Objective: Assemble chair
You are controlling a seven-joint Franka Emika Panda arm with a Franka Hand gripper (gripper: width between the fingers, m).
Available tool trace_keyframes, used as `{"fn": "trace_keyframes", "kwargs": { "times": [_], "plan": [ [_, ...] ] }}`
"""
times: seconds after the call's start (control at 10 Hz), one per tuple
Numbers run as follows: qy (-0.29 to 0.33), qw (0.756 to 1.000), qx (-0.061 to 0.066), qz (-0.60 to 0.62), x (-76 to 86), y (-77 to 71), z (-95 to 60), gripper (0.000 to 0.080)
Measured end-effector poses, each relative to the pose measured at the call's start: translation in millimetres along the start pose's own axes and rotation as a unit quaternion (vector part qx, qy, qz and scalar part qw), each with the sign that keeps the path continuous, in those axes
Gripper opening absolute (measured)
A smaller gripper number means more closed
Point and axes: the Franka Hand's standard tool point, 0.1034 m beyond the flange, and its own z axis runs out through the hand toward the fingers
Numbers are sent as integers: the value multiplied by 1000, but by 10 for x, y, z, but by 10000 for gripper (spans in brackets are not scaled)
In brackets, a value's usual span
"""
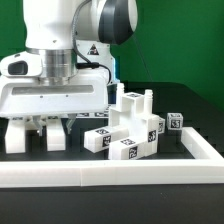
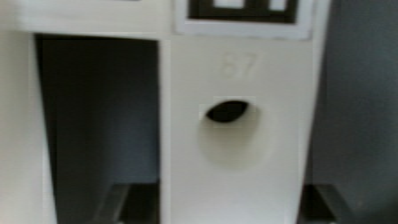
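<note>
**A:** What is needed for this step to be done well?

**B:** A grasp appears to be in hand on a white plastic chair piece [image 2: 231,150]. It is a U-shaped piece of two legs joined by a crossbar, with a dark oval hole [image 2: 226,112] in one leg's face and a black-and-white square tag [image 2: 240,10] at one end. That leg should be centred between the jaws, so that both long edges are squeezed evenly and nothing is twisted on lifting.

**A:** Are the jaws clenched on it?

**B:** Not yet. The leg is flanked on both sides, but firm contact is not shown.

**A:** Where are the chair's parts?

**B:** All are set on the dark tabletop [image 1: 190,142], behind the long white border frame [image 1: 110,168]. The U-shaped piece lies under the white robot arm [image 1: 60,40], behind the frame's end at the exterior view's left. A blocky white cluster of tagged parts [image 1: 128,128] is seen behind its middle. A small tagged white cube [image 1: 177,122] stands toward its other end.
</note>
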Motion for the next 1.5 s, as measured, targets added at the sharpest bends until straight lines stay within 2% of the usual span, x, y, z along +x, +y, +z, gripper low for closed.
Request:
{"fn": "trace_keyframes", "kwargs": {
  "times": [0.5,0.7,0.9,1.1,1.2,1.5],
  "plan": [
    [0,1000,0,2,1,-3,-9,288],
    [8,1000,5,21,55,-82,-241,288],
    [4,999,23,32,93,-162,-542,289],
    [18,998,31,57,190,-222,-867,290],
    [23,997,32,69,227,-256,-948,290],
    [18,995,34,89,206,-259,-899,290]
  ]
}}
